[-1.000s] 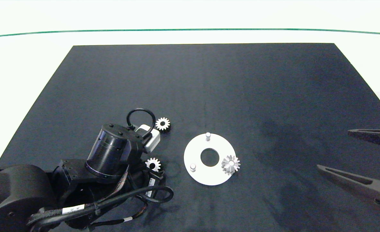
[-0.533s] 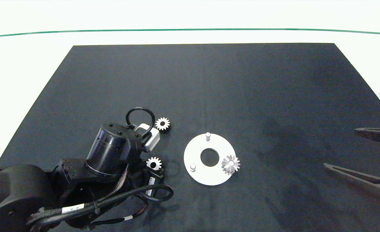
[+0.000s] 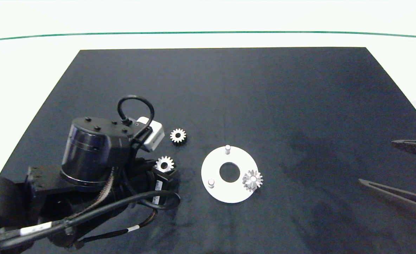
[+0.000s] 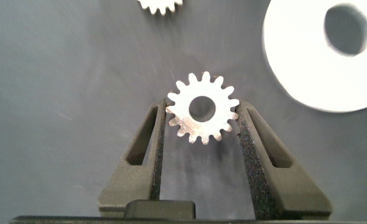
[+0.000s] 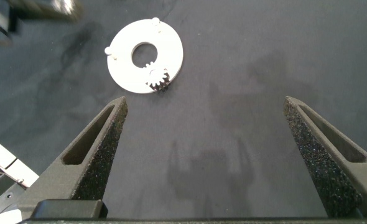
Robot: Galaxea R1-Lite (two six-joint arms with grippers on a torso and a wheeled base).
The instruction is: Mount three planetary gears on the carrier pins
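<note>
My left gripper (image 3: pixel 165 168) is shut on one planetary gear (image 3: pixel 164 164), a silvery toothed wheel held off the black mat; in the left wrist view this gear (image 4: pixel 202 115) is pinched between the two fingers (image 4: pixel 155 140). A second gear (image 3: pixel 178 135) lies flat on the mat just beyond. A third gear (image 3: pixel 252 180) sits on the right-hand pin of the white disc (image 3: pixel 215 165). Two carrier pins stand bare, the far one (image 3: pixel 227 149) and the near-left one (image 3: pixel 211 182). At the right edge, my right gripper (image 3: pixel 375 161) stays open and holds nothing.
The black mat (image 3: pixel 229 88) covers most of the white table, whose edges lie all round it. The left arm's body and cables (image 3: pixel 88 169) fill the near-left corner. The right wrist view shows the disc (image 5: pixel 171 53) far ahead of the open right gripper (image 5: pixel 205 106).
My left arm has risen and drawn back to the left, lifting the pinched gear off the mat. The right gripper has slid slightly further toward the right edge.
</note>
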